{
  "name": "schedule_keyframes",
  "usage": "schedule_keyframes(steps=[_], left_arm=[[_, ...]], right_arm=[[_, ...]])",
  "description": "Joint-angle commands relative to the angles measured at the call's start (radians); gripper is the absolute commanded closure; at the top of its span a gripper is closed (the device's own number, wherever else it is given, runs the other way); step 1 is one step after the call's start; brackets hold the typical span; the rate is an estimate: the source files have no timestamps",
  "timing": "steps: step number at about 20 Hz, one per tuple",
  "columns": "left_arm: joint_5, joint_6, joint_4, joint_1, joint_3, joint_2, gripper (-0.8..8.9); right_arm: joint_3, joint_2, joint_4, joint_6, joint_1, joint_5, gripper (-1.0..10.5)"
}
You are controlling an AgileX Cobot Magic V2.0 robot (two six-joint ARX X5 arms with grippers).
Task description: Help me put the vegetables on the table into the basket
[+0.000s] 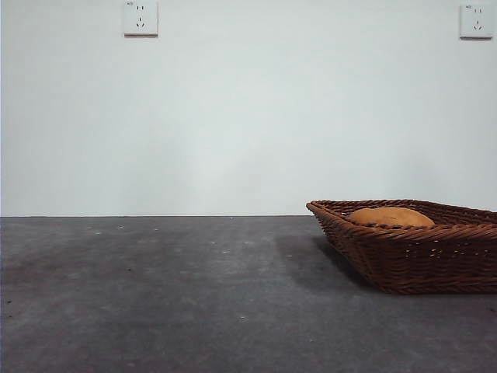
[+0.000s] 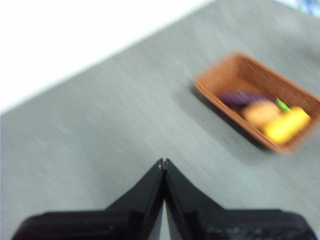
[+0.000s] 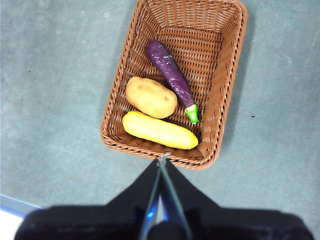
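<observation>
The brown wicker basket [image 3: 222,95] holds all three vegetables: a yellow squash [image 3: 160,130], a brown potato [image 3: 151,97] and a dark-purple eggplant [image 3: 169,70] with a green stem. My right gripper [image 3: 162,159] hangs shut above the basket's near rim, holding nothing. My left gripper [image 2: 163,162] is shut and empty over bare table [image 2: 100,130], well away from the basket [image 2: 210,80]. In the front view the basket [image 1: 419,256] stands at the right edge, with only the potato's top [image 1: 390,217] showing above the rim.
A white wall with two power sockets [image 1: 140,18] backs the grey table [image 1: 155,295]. The table's edge [image 3: 15,204] shows near my right gripper.
</observation>
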Motion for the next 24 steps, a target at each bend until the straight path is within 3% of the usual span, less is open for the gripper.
schedule_keyframes(steps=[1,3,6,11,14,19,24], left_arm=[[-0.053,0.002,0.038,0.012,-0.003,-0.041,8.18],[-0.112,0.043,0.083,0.068,-0.004,-0.083,8.18],[-0.069,0.100,0.206,0.204,-0.042,-0.164,8.18],[-0.030,0.129,0.614,0.336,-0.406,-0.375,8.18],[-0.026,0.119,0.796,0.356,-0.684,-0.505,8.18],[-0.033,0.094,0.962,0.357,-1.067,-0.673,8.17],[-0.092,-0.009,1.073,0.360,-1.349,-0.841,8.18]], right_arm=[[-0.006,0.003,-0.021,0.001,0.000,0.005,9.5],[-0.006,0.003,-0.021,0.001,0.000,0.005,9.5],[-0.006,0.003,-0.021,0.001,0.000,0.005,9.5],[-0.006,0.003,-0.021,0.001,0.000,0.005,9.5],[-0.006,0.003,-0.021,0.001,0.000,0.005,9.5],[-0.006,0.003,-0.021,0.001,0.000,0.005,9.5],[-0.006,0.003,-0.021,0.001,0.000,0.005,9.5]])
